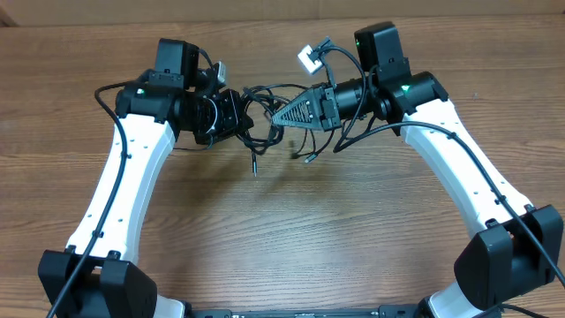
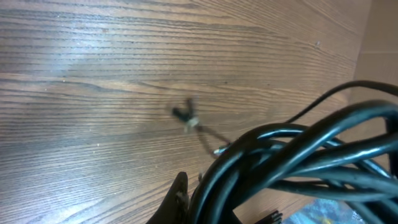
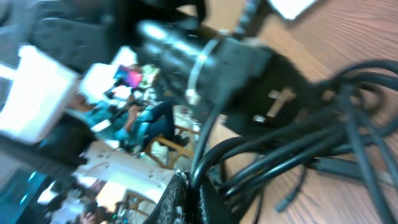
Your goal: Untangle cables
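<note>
Two clenched grips: your left claw [image 1: 237, 117] pinches the cables [image 1: 269, 87] from their left, your right claw [image 1: 277, 115] from their right, so you can pull the knot apart.

Even, soft light from above on the wooden table [image 1: 291, 238], shadows faint and soft-edged, overhead view sharp, pale sheen across the wood in the left wrist view, cables [image 2: 298, 158] close and out of focus there, right wrist view smeared throughout by motion blur
</note>
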Controlling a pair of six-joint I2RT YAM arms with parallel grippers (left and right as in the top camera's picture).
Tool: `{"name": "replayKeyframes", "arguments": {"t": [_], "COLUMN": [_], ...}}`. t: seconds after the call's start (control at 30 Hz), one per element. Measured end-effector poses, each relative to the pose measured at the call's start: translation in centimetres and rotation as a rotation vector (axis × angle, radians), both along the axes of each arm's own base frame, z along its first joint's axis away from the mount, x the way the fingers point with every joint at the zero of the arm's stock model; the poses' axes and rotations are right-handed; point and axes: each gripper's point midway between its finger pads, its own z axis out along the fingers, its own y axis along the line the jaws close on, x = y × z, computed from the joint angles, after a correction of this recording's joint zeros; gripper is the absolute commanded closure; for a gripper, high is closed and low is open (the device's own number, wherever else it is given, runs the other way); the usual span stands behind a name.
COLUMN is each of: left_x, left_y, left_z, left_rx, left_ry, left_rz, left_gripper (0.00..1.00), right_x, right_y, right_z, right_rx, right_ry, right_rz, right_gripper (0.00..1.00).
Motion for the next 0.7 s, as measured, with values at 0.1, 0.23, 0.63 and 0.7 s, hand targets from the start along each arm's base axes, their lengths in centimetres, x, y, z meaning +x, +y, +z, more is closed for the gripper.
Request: {"name": "replayKeyframes", "arguments": {"t": [0.1,0.23,0.63,0.7], "left_x": [0.2,0.4,0.9,1.0], "left_y": [0.5,1.0,0.6,-0.5], "left_z": [-0.2,-0.6,-0.2,0.7], "left_rx": [0.024,0.057,0.049,0.003], "left_ry": [-0.002,-0.005,-0.064,-0.130], "left_rz": [0.016,0.032,-0.028,-0.117], "left_gripper": [0.96,0.96,0.96,0.96], "right_x": [0.0,1.8,7.2,7.1], "right_y": [-0.9,-4.4,-7.6,-7.0], "right_z": [1.1,2.2,-7.4,-8.1], "right_rx": [0.056,0.098,-0.424,-0.472], "right_ry": [0.012,0.031,0.258,0.245], "right_rz": [0.028,-0.030,-0.531,-0.544], "right_gripper": [0.96,0.96,0.52,0.51]}}
